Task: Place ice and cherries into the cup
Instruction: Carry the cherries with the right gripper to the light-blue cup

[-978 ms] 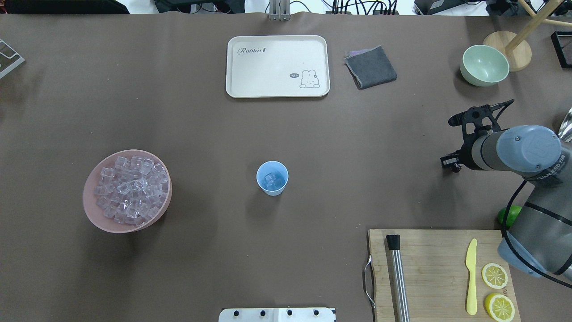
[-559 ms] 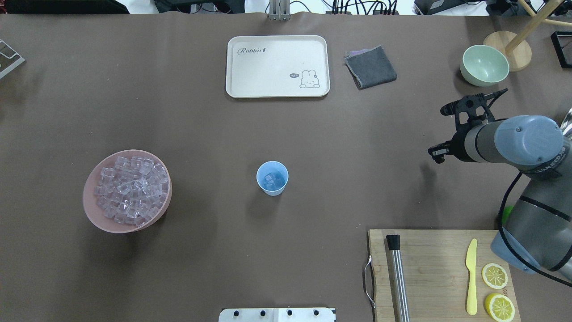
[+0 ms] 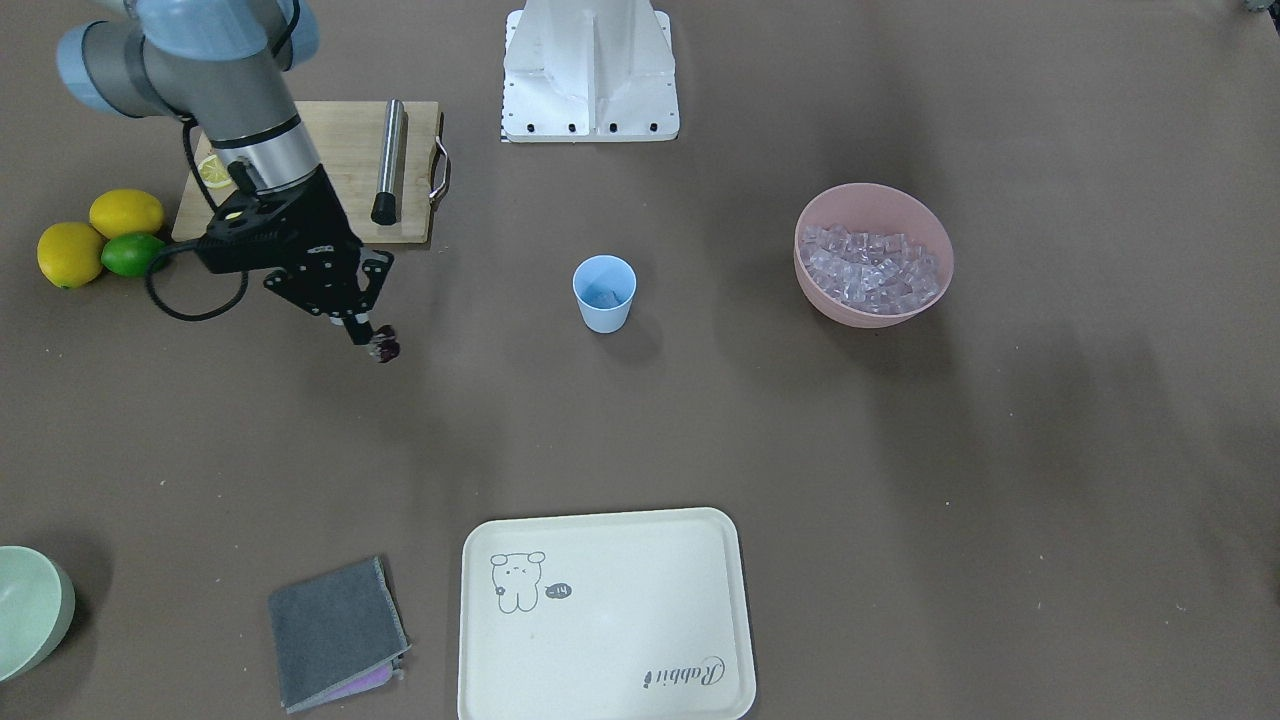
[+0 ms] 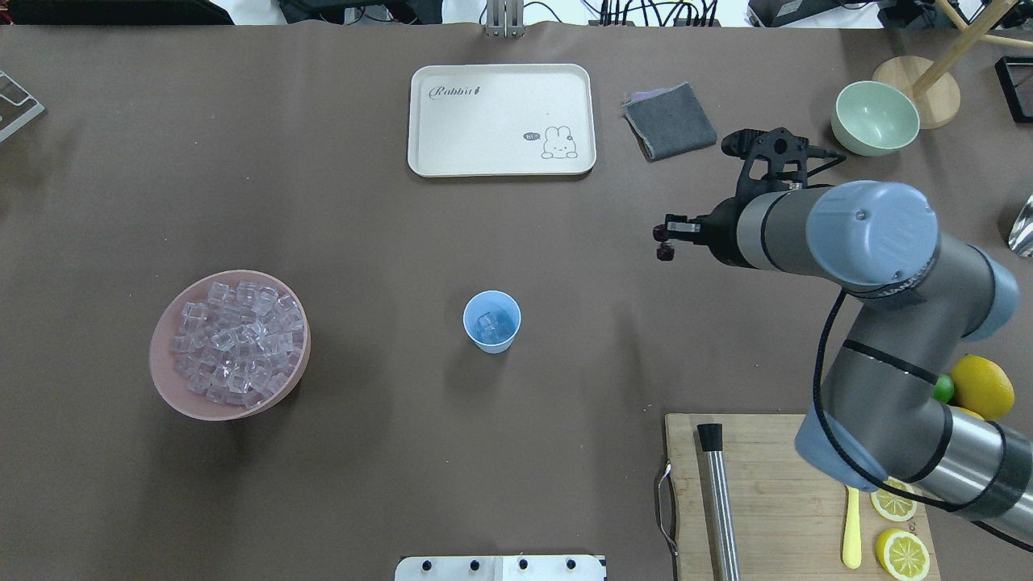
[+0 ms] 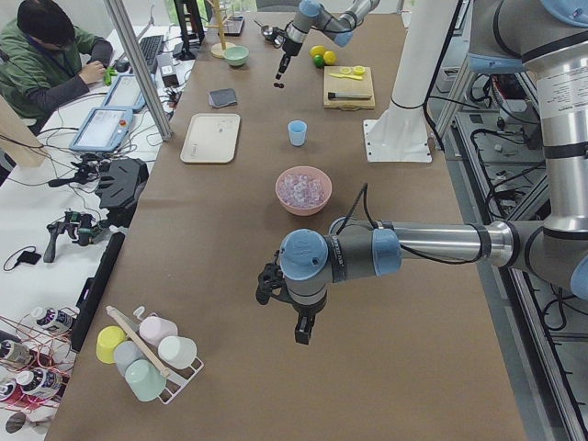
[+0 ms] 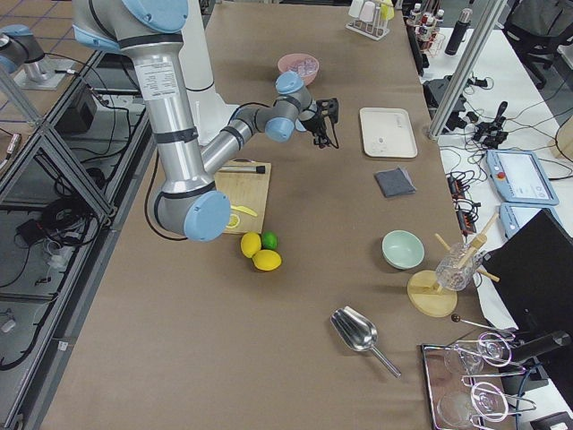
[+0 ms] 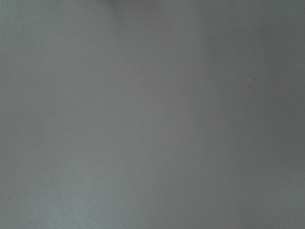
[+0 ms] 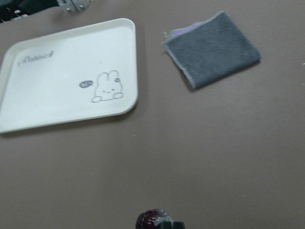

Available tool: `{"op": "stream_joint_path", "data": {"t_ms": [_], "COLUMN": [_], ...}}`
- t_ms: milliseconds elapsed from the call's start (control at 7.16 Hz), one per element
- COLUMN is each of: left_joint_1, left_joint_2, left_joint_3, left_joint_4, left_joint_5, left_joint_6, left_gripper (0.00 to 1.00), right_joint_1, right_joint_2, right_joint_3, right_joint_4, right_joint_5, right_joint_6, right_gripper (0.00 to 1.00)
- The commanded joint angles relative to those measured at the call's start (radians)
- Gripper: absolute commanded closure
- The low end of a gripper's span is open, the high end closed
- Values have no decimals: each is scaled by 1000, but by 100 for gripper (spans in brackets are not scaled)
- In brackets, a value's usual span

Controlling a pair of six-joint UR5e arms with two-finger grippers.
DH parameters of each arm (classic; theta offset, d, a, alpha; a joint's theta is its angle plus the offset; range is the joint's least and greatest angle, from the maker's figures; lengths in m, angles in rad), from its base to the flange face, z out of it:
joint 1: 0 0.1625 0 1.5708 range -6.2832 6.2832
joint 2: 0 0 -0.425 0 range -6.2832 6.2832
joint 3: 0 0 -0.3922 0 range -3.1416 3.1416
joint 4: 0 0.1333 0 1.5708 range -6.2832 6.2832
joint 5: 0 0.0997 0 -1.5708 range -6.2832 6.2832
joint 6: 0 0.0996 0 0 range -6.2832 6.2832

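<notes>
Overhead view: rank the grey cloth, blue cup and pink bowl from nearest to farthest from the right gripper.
1. Grey cloth, just beyond the right gripper.
2. Blue cup, table centre, to the gripper's left.
3. Pink bowl, far left side.

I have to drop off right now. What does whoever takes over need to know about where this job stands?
Right gripper: shut on the cherries, held in the air above bare table, off to the cup's side on the robot's right, not yet over it.
Left gripper: low over bare table, out past the pink bowl; open or shut cannot be told.
Cup: upright mid-table, with some ice inside; more sits in the pink bowl.
Done: ice in, cherries picked up.
Left: carry the cherries over the cup and drop them in.
</notes>
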Motion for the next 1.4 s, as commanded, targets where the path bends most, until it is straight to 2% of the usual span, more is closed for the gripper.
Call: {"op": "stream_joint_path", "data": {"t_ms": [0,419,1257], "left_joint_1": [0,0,18], "left_joint_2": [0,0,0], "left_joint_3": [0,0,6], "left_joint_4": [2,2,2], "left_joint_5": [-2,-3,-3], "left_joint_6": [0,0,0], "left_gripper": [1,1,1], "right_joint_1": [-175,-349,-365], "right_joint_2": [138,207,207], "right_joint_3": [-10,-35,-75], "right_joint_4": [-6,-5,0], "right_joint_5": [-253,-484,-504], "right_joint_6": [203,277,273], "right_gripper": [100,100,100]}}
